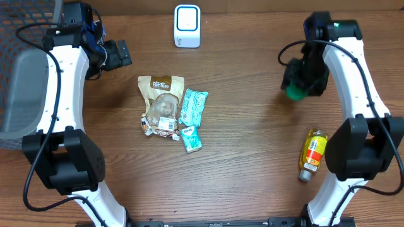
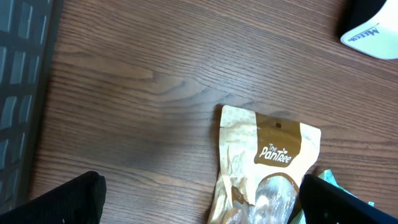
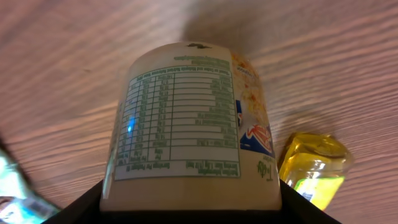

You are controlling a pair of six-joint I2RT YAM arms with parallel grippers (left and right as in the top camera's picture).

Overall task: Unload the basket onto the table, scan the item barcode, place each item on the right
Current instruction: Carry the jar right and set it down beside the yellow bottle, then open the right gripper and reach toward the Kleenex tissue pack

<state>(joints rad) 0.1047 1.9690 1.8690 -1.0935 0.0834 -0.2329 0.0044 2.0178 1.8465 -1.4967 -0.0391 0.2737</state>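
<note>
My right gripper (image 1: 302, 77) is shut on a cream-coloured tub (image 3: 189, 124) with a green end (image 1: 293, 93), held above the table at the right. In the right wrist view the tub's nutrition label faces the camera, with the black fingers (image 3: 74, 208) on either side of its base. No barcode shows on that face. The white scanner (image 1: 187, 26) with a blue window stands at the back centre, to the left of the held tub. My left gripper (image 1: 117, 55) hangs open at the back left, with nothing between its fingers (image 2: 65, 200).
A tan PanTree pouch (image 1: 161, 104), a teal packet (image 1: 192, 106) and a small teal packet (image 1: 191, 139) lie at the table's middle. A yellow bottle (image 1: 314, 153) lies at the right. A grey bin (image 1: 19, 94) sits off the left edge.
</note>
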